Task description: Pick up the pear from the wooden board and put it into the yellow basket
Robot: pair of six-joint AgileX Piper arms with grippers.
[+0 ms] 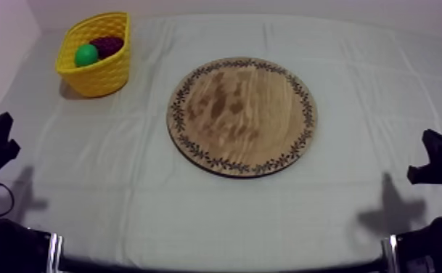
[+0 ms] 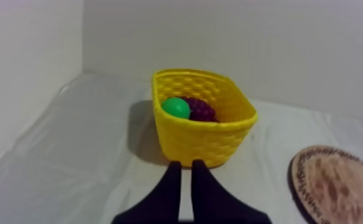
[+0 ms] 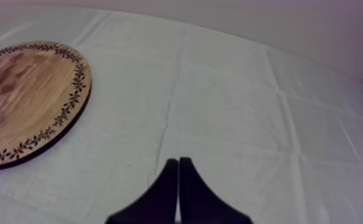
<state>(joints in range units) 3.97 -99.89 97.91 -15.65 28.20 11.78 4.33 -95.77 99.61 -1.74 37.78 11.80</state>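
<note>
Open cloth (image 1: 216, 210) lies all around the wooden board (image 1: 242, 116), which rests flat at the table's middle. The yellow basket (image 1: 104, 76) stands upright at the far left corner, close to the wall (image 2: 28, 59) and well apart from the board. Its mouth faces up, and a pear (image 1: 86, 55) and grapes (image 1: 108, 46) lie inside. Bare cloth runs from my left gripper (image 2: 183, 164) to the basket.

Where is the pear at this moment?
In the top view the pear lies inside the yellow basket, far back on the left side, beside the grapes and apart from the wooden board.
</note>
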